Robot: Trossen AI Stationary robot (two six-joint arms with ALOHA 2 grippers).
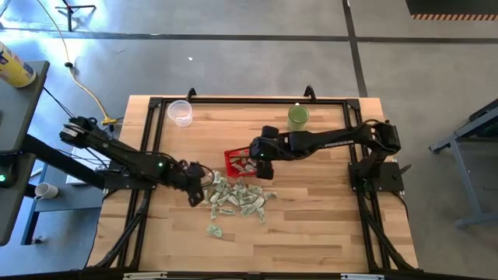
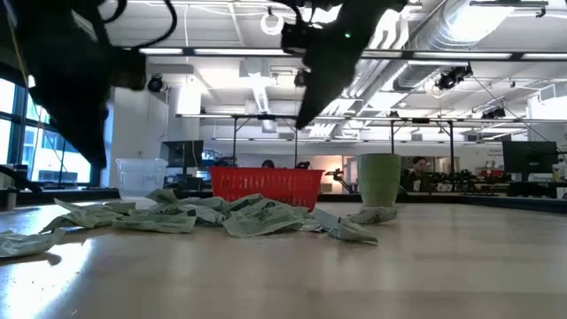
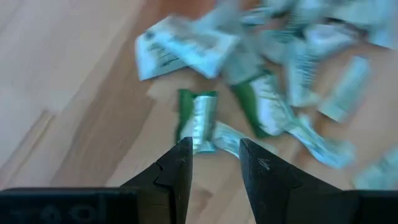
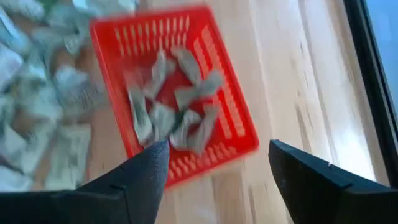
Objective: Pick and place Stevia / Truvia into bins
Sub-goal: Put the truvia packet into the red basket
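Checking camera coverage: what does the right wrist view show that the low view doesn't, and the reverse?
Right wrist only: the inside of the red basket, with several sachets lying in it, and the right gripper open above it, holding nothing.

Low only: the green cup and clear cup standing behind the pile, plus the room beyond the table.

Both: the basket, seen in the low view only as a side wall, and the loose sachet pile on the wooden table beside it.

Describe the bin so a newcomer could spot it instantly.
Start at the wooden table and find the heap of pale sachets near its middle. The red basket sits at the heap's far edge, under the open right gripper. It alone is red with mesh sides.
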